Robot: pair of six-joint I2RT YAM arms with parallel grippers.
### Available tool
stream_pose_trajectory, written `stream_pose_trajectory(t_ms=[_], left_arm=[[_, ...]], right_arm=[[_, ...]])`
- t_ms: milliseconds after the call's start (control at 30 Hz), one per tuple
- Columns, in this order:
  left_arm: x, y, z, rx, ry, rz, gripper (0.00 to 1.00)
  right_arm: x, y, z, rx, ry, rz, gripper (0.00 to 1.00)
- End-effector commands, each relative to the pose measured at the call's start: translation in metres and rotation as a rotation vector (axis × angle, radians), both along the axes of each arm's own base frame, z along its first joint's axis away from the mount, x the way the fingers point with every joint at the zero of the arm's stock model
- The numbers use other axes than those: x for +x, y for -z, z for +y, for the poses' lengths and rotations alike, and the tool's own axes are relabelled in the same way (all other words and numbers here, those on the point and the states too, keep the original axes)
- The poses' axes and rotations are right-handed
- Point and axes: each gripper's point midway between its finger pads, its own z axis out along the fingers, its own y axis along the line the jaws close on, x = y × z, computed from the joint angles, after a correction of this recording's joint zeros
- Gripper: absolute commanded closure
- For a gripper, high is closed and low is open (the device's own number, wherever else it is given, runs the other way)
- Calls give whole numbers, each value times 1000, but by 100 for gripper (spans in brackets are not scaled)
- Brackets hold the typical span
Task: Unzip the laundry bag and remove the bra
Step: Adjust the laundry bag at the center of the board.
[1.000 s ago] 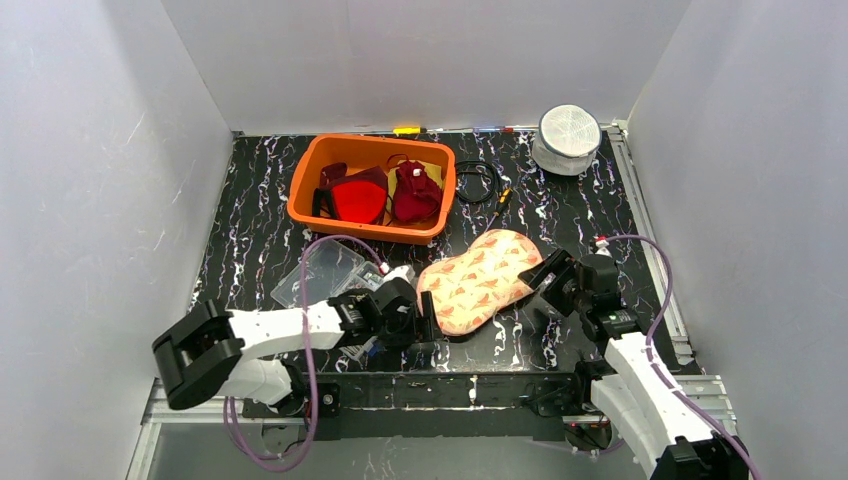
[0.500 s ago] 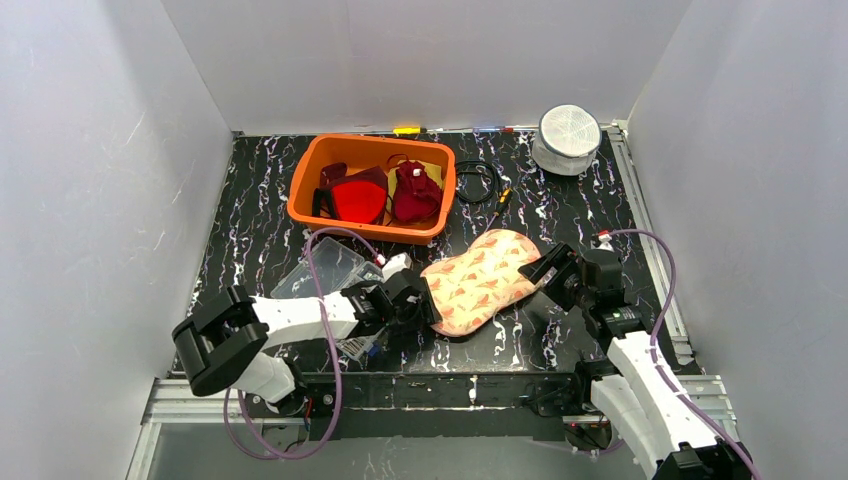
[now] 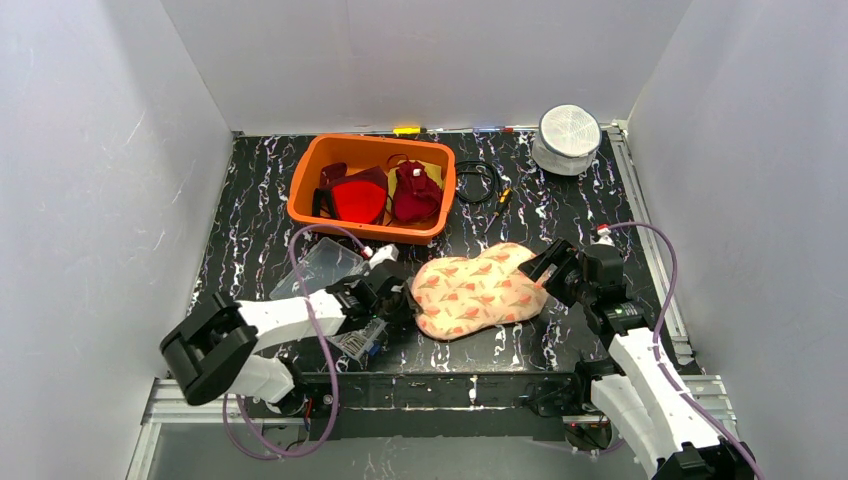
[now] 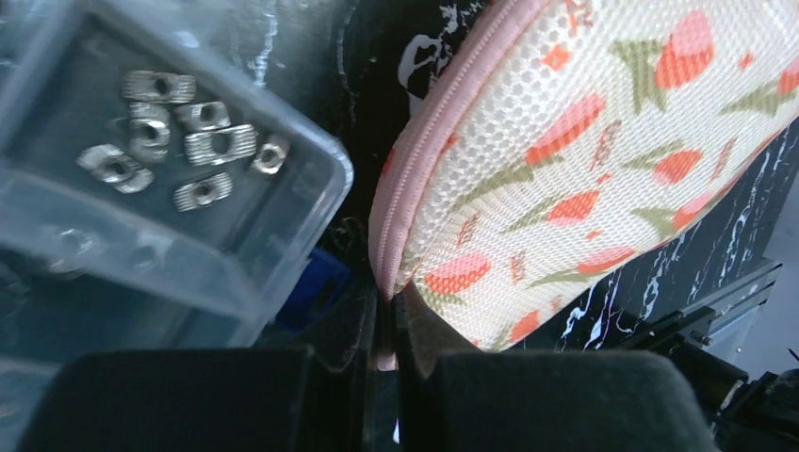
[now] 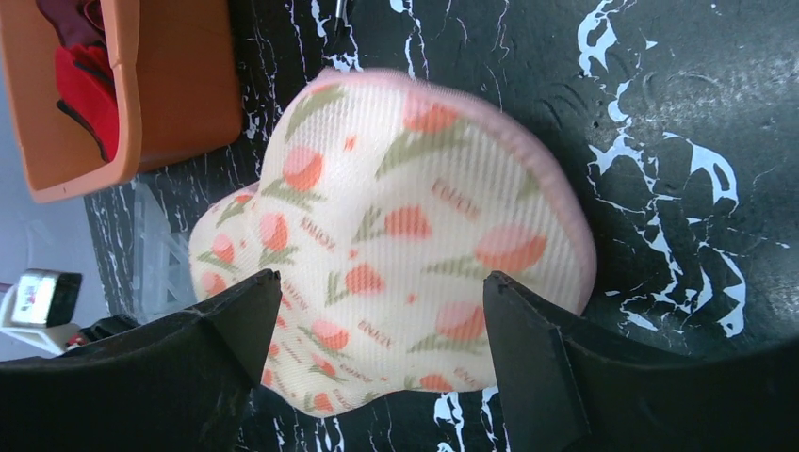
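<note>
The laundry bag (image 3: 474, 292) is a cream mesh pouch with red tulip print and a pink zipper edge, lying on the black marbled table. In the left wrist view the laundry bag (image 4: 603, 179) fills the right half. My left gripper (image 4: 386, 339) is shut on its pink edge at the bag's left end, and the left gripper (image 3: 405, 300) meets that end in the top view. My right gripper (image 5: 377, 301) stands open, its fingers wide apart just above the laundry bag (image 5: 396, 226) at the right end; the right gripper (image 3: 548, 272) shows there from above. The bra is hidden.
An orange bin (image 3: 303, 196) of red and maroon garments stands behind the bag. A clear plastic box (image 3: 318, 268) holding metal nuts (image 4: 179, 122) lies beside my left gripper. A black cable coil (image 3: 476, 182) and a white round container (image 3: 568, 138) sit at the back right.
My left gripper moved toward the back of the table and closed on the bag's pink edge. The bag swung from slanted to lying more level. The right gripper stayed open and shifted slightly.
</note>
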Motion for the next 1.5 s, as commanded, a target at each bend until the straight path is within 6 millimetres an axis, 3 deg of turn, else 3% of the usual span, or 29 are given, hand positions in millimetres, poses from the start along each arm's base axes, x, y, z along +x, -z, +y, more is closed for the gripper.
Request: stream_pose_trajectory(t_ms=[0, 167, 300, 467, 733, 900, 1000, 1167, 1233, 1400, 1467], left_arm=[[-13, 6, 45, 102, 9, 17, 100], [-28, 2, 74, 183, 68, 36, 100], [-33, -8, 80, 233, 167, 56, 100], [-29, -22, 82, 336, 296, 76, 100], [5, -48, 87, 511, 315, 33, 100], [35, -48, 93, 673, 308, 18, 99], [40, -58, 84, 649, 298, 2, 89], [28, -89, 76, 515, 263, -59, 42], [16, -100, 76, 450, 253, -74, 30], [-22, -118, 74, 285, 185, -85, 21], [-41, -118, 64, 184, 158, -99, 21]], right_arm=[[9, -22, -1, -42, -22, -73, 13], [17, -20, -7, -75, 0, -88, 13], [20, -12, 2, -54, -42, -77, 14], [14, 13, 10, -34, -91, -15, 17], [-17, 40, 15, 20, -121, 54, 26], [-31, 44, 17, 41, -132, 74, 24], [-33, 40, 13, 12, -132, 85, 18], [-29, 26, 8, -23, -124, 65, 14], [-25, 19, 8, -33, -125, 46, 13], [-18, 2, 15, -12, -157, 1, 14], [-17, 0, 21, 18, -172, -4, 16]])
